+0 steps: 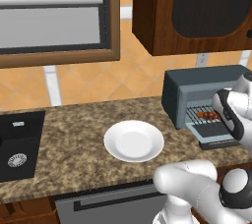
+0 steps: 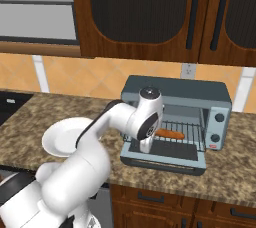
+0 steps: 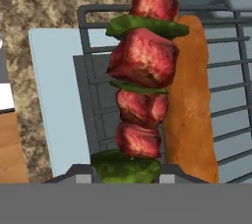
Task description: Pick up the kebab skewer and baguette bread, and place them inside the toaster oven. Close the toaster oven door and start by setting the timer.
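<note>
1 baguette bread (image 3: 189, 110) beside kebab skewer (image 3: 142, 85)

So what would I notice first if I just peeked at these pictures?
Probably the kebab, red meat and green pepper on a stick, pinched in the gripper right above the wire rack of the open toaster oven. An orange baguette lies on the rack beside it. A white plate sits bare on the counter.

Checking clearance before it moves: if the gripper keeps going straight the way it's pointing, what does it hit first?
The gripper, shut on the kebab skewer, points down at the toaster oven's wire rack. The skewer tip would likely reach the rack first, beside the baguette bread; depth is unclear.
</note>
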